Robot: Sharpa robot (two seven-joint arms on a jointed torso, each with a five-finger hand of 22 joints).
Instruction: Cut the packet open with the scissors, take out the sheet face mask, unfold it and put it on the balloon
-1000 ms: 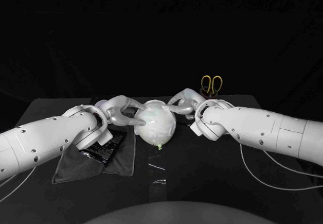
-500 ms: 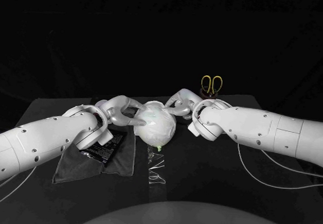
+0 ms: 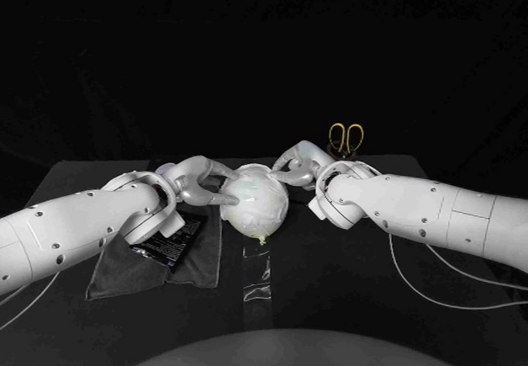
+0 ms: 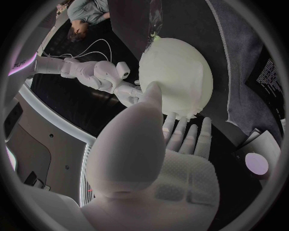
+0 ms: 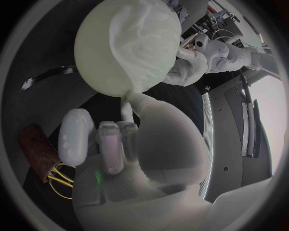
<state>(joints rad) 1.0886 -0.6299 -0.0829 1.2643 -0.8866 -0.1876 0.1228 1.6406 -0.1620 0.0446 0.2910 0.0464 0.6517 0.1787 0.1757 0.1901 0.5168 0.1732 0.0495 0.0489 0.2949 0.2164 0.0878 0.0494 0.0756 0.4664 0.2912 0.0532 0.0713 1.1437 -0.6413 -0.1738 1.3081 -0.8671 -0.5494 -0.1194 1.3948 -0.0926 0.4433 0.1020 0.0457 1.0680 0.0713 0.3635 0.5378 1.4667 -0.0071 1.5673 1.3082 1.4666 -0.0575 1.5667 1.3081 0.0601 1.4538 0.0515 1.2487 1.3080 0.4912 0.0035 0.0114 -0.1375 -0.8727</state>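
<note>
The pale balloon (image 3: 254, 201) sits mid-table with the white sheet mask (image 5: 135, 33) draped over it and its green knot (image 3: 260, 240) pointing toward me. My left hand (image 3: 197, 185) grips its left side, thumb (image 4: 151, 96) on the front and fingers (image 4: 183, 134) behind. My right hand (image 3: 299, 170) pinches at the balloon's upper right with thumb and index finger, its other fingers curled in. The cut black packet (image 3: 169, 237) lies under my left wrist. The yellow-handled scissors (image 3: 346, 138) stand in a brown holder (image 5: 37, 149) behind the right hand.
A dark grey cloth (image 3: 137, 267) lies under the packet at the table's left. A clear plastic strip (image 3: 255, 279) rests on the table in front of the balloon. White cables (image 3: 433, 279) trail beneath my right arm.
The right hand's fingers have shifted slightly on the top of the balloon. The left hand and the balloon have barely moved.
</note>
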